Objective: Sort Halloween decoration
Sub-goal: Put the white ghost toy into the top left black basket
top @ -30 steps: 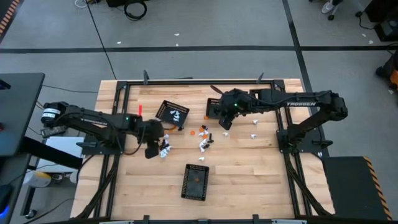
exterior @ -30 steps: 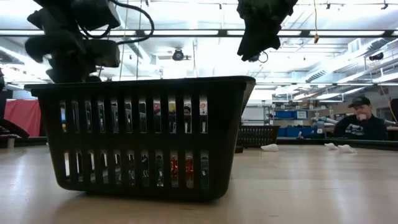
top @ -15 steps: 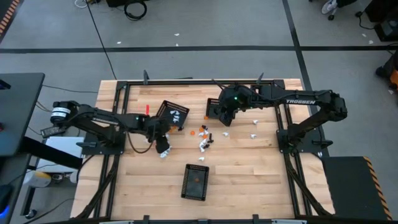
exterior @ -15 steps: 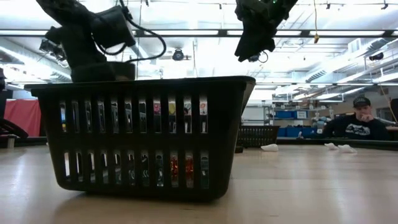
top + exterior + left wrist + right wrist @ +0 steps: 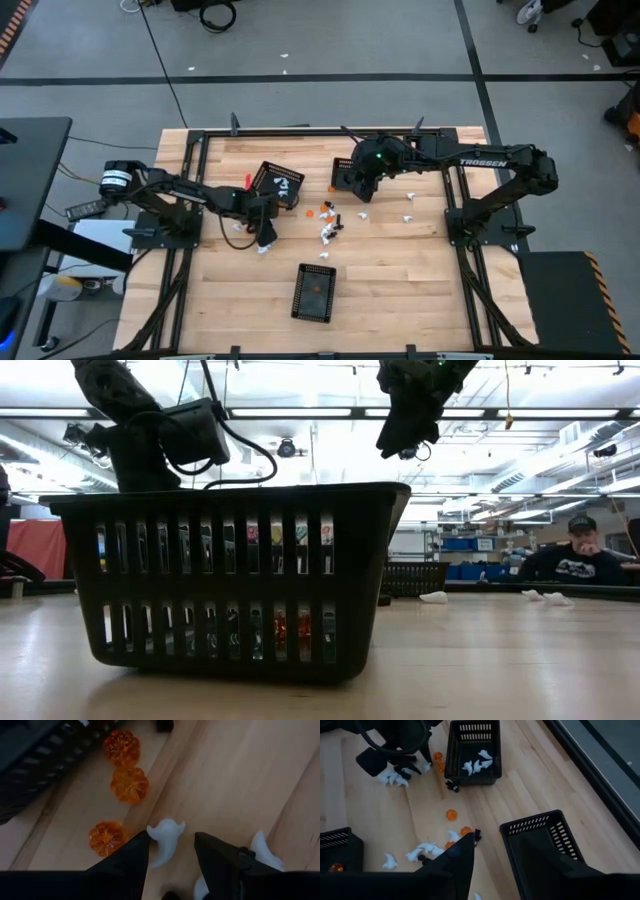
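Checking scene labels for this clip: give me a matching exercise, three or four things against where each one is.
Things:
1. white ghost
2. three orange pumpkins
3. right gripper
4. near basket

Places:
A. above the basket at the table's far side
B. holds one orange piece
C. between the left gripper's open fingers
D. on the wood beside the ghosts' basket

Pairs: 1-C, 2-D, 3-A, 4-B

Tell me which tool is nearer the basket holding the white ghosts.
Left. The left tool is just beside the ghost basket, over loose ghosts. The right tool hovers farther off, over another basket.
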Robot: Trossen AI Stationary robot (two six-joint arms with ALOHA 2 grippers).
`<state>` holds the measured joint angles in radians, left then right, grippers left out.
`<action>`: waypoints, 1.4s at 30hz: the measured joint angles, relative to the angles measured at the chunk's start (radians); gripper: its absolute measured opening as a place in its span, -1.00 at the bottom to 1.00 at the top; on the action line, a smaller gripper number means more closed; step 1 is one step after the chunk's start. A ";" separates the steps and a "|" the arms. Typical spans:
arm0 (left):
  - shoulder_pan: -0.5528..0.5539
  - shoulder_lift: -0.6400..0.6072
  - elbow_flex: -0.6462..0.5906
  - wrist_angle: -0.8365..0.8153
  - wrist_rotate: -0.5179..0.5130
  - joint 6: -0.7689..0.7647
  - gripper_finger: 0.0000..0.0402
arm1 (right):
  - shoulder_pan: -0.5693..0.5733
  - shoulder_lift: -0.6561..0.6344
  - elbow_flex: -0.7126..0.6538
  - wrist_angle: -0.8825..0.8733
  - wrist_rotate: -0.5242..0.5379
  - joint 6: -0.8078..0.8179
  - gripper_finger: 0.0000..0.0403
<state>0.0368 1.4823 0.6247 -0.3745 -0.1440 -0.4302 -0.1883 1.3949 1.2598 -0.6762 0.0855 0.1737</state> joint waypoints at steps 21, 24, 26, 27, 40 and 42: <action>0.001 0.003 0.023 -0.007 0.029 -0.035 -0.68 | -0.012 0.001 0.000 0.025 -0.001 0.007 -0.21; 0.004 0.007 0.043 -0.013 0.043 -0.031 -0.73 | -0.013 0.001 0.000 0.027 -0.001 0.006 -0.21; 0.013 0.007 0.050 -0.011 0.074 -0.030 -0.74 | -0.019 0.000 0.000 0.029 -0.001 0.003 -0.21; 0.021 0.006 0.052 -0.010 0.099 -0.031 -0.74 | -0.025 -0.003 0.000 0.028 -0.002 0.003 -0.21; 0.126 -0.116 0.054 -0.027 0.374 -0.053 -0.74 | -0.092 -0.099 0.000 0.028 -0.001 0.006 -0.21; 0.151 -0.158 0.054 -0.010 0.382 -0.067 -0.74 | -0.096 -0.106 0.000 0.028 -0.001 0.006 -0.21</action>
<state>0.1881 1.3242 0.6791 -0.3848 0.2379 -0.4973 -0.2846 1.2893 1.2602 -0.6485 0.0846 0.1797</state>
